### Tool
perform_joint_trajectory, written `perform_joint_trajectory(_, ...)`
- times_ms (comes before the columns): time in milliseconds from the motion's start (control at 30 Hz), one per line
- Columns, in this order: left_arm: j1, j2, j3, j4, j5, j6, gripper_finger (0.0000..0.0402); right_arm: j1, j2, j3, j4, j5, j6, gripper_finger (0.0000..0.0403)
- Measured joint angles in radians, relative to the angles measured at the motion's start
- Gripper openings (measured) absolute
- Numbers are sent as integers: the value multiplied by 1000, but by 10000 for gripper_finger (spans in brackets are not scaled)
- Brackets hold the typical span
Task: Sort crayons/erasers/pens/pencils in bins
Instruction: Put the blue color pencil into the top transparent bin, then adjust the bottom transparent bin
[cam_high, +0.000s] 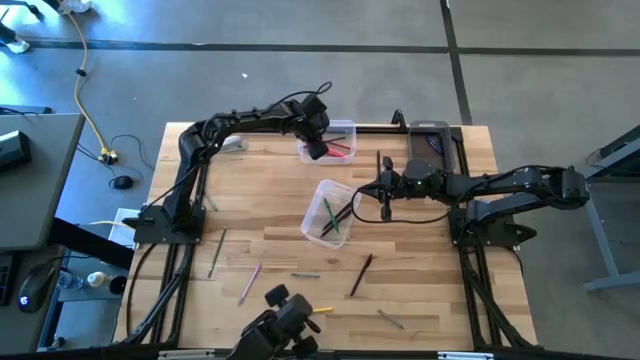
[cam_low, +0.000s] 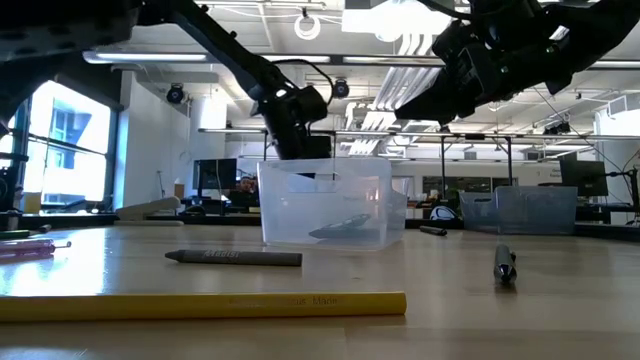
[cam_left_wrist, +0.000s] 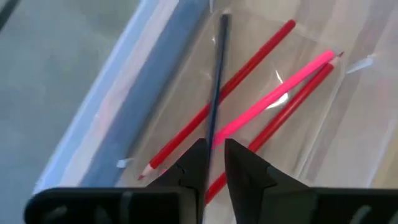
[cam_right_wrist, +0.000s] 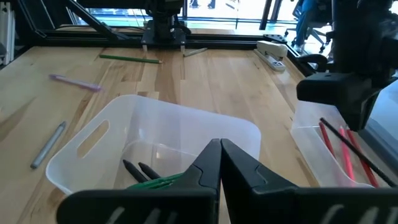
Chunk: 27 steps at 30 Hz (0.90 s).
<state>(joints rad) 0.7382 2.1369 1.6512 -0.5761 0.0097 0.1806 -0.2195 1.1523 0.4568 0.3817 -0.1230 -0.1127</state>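
Over at 12 o'clock on the table (cam_high: 280, 215), my left gripper (cam_left_wrist: 214, 163) hangs above the far clear bin (cam_high: 345, 129), fingers parted a crack around a dark pencil (cam_left_wrist: 216, 81) dropping in beside two red pencils (cam_left_wrist: 249, 68) and a pink one (cam_left_wrist: 280, 93). My right gripper (cam_right_wrist: 220, 163) is pinched shut, empty, over the middle bin (cam_high: 322, 195). Dark bin (cam_high: 430, 128) sits at 1 o'clock. Plenty left: loose pencils toward 6 o'clock, so maybe halfway.

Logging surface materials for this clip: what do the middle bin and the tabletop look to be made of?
The middle bin looks like clear, slightly frosted plastic with a smooth finish: the pencils inside show through its walls. The tabletop looks like light wood in joined strips, butcher-block style; visible plank seams and grain suggest so, though a laminate can't be excluded.
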Motion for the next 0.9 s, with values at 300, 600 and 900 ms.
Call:
perform_joint_trajectory(300,-46,-143,-65,97,-47,-11,12,0,0,0,-5,0,-3,0)
perform_joint_trajectory(600,-166,-448,-494,462,-48,-105,1,0,0,-24,2,0,-49,0)
perform_joint_trajectory(900,-340,-724,-856,469,-73,-273,0,-18,8,20,-345,43,33,0)
